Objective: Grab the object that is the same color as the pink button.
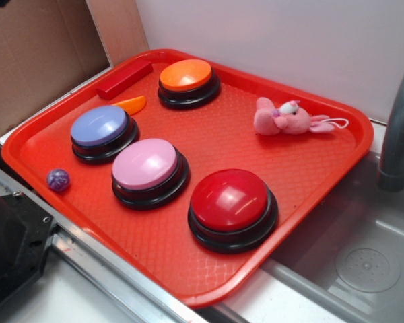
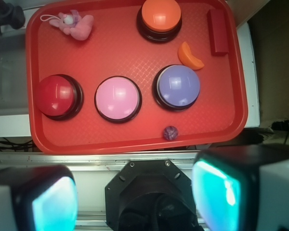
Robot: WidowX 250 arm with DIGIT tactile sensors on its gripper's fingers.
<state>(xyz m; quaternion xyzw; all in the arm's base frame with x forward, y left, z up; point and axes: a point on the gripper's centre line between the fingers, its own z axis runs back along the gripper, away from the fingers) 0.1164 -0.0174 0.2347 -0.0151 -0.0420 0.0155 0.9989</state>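
- Red plastic tray [image 1: 34,151] holds everything; its surface has a fine diamond texture, and it sits beside a grey sink [image 1: 363,262] with a dark faucet [image 1: 398,128].
- The bunny [image 1: 283,118], pink and plush, lies on its side near the tray's far right edge in the exterior view, ears and white string loop pointing toward the rim. Nothing touches it.
- The pink button [image 1: 147,168] sits near the tray's middle, between the lavender button [image 1: 101,129] and the red button [image 1: 230,205], well apart from the bunny.
- An orange button [image 1: 187,79] stands at the far side, with a red block [image 1: 124,79] near it against the rim.
- An orange wedge [image 1: 132,104] lies just beside the lavender button.
- A small purple ball [image 1: 58,179] rests near the tray's near left edge.
- The gripper [image 2: 135,195] appears only in the wrist view, high above and off the tray's near edge: its two fingers [image 2: 224,190] are spread wide at the frame's bottom corners, with nothing between them.
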